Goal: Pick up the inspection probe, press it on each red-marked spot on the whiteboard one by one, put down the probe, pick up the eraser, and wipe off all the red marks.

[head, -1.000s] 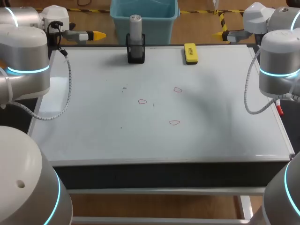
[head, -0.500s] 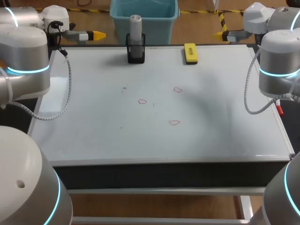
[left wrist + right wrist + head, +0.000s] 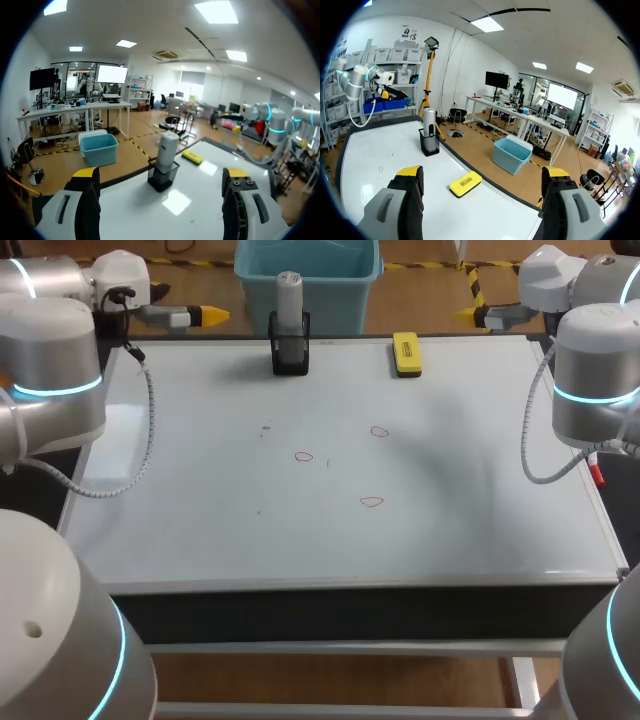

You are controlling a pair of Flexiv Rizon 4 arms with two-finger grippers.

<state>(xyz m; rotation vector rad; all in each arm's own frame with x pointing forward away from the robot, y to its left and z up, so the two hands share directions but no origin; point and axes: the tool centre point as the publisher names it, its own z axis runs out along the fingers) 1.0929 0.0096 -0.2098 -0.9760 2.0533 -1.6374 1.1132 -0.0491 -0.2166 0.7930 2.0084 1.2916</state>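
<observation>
Head view: the probe stands upright in its holder at the board's 12 o'clock edge. The eraser lies at 1 o'clock, and the three marks are near the centre. Your left gripper waits off the 11 o'clock corner and your right gripper off the 1 o'clock corner. The left looks closer to the probe, so use it.

Left wrist view: the fingers are spread wide and hold nothing. The probe sits ahead at the gripper's 12 o'clock, well apart. Keep it centred, grip the grey body above the holder's rim, then lift straight up.

Right wrist view: these fingers are also wide and empty. The eraser is ahead, the probe at 11 o'clock. Leave this arm parked.
</observation>
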